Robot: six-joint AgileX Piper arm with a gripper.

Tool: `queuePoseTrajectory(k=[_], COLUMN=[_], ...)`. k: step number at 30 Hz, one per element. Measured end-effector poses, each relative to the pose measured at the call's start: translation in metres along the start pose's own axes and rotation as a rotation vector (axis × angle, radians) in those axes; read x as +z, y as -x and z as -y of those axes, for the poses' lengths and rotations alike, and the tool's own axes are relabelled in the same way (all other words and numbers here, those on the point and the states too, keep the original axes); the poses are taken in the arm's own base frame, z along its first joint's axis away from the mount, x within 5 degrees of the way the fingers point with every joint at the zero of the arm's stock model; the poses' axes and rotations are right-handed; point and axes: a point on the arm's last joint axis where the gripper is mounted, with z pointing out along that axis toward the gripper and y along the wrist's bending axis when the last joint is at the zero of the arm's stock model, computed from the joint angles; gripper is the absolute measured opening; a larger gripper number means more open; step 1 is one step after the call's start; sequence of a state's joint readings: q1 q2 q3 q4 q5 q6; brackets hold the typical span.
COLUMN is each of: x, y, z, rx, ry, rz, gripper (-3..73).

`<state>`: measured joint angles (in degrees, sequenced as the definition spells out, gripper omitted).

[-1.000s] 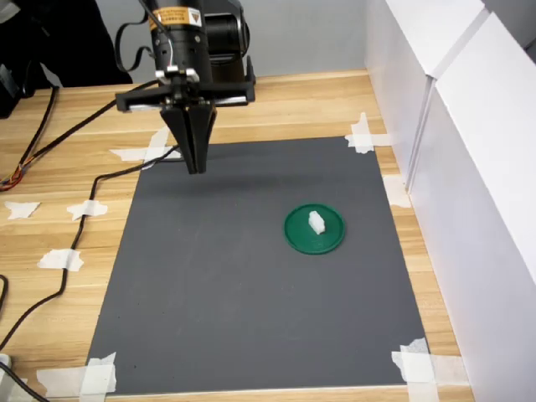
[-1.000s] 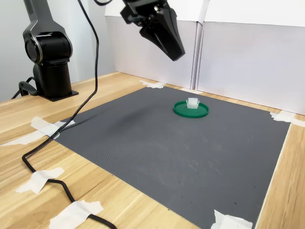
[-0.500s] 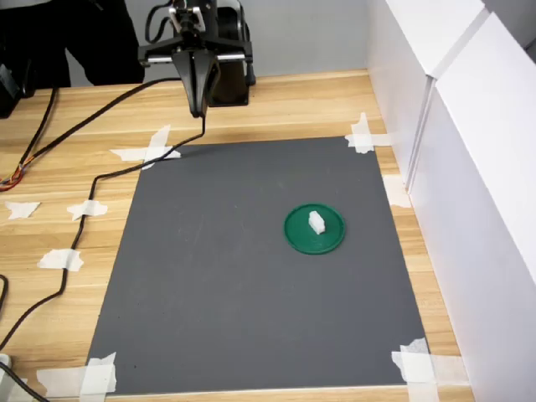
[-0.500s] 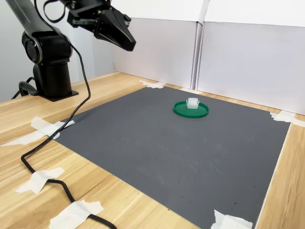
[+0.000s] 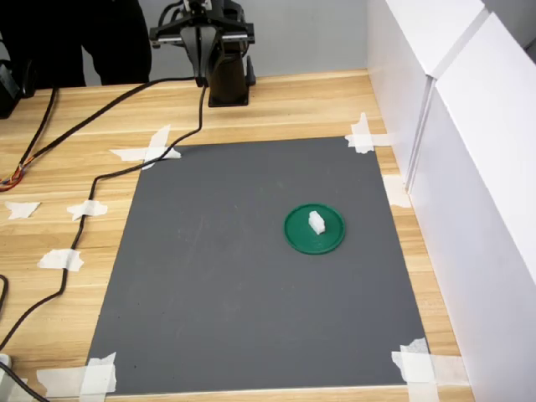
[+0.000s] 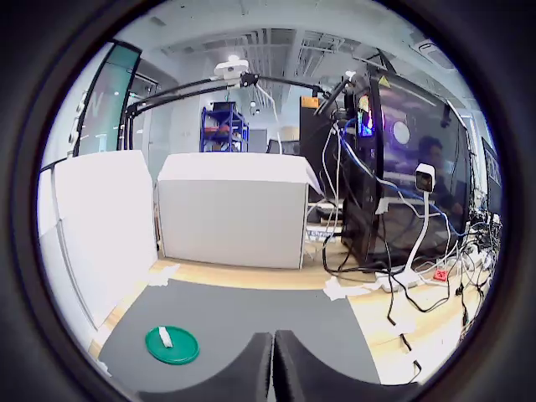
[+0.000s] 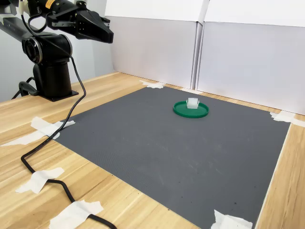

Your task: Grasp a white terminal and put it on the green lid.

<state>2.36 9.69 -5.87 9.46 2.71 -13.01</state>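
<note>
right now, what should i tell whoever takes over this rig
Gripper: shut and empty, drawn up near the arm base, well off the grey mat in both exterior views; in the wrist view the fingers meet with nothing between them.
White terminal: sitting on the green lid, roughly at its middle.
Green lid: flat on the mat, toward the first exterior view's right.
Done: the terminal is placed on the lid and released.
Left: nothing visible for this placement; no other terminal shows on the mat.

White terminal's (image 6: 166, 337) stepped shape too small
</note>
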Motion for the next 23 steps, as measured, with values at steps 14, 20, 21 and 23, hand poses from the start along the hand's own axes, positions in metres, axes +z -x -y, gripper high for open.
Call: queuePoseTrajectory(k=[14,20,21,23], x=[-0.012,-0.012,-0.012,-0.012], y=[-0.010,-0.010,-0.010,-0.010], z=[-0.003,-0.003,-0.003,-0.003], rx=[-0.015,-0.016,-0.016,-0.017], ry=[0.025,0.025,0.025,0.025], rz=[-0.042,-0.042,-0.042,-0.042], gripper=[-1.6,-1.6,-1.6,-1.6])
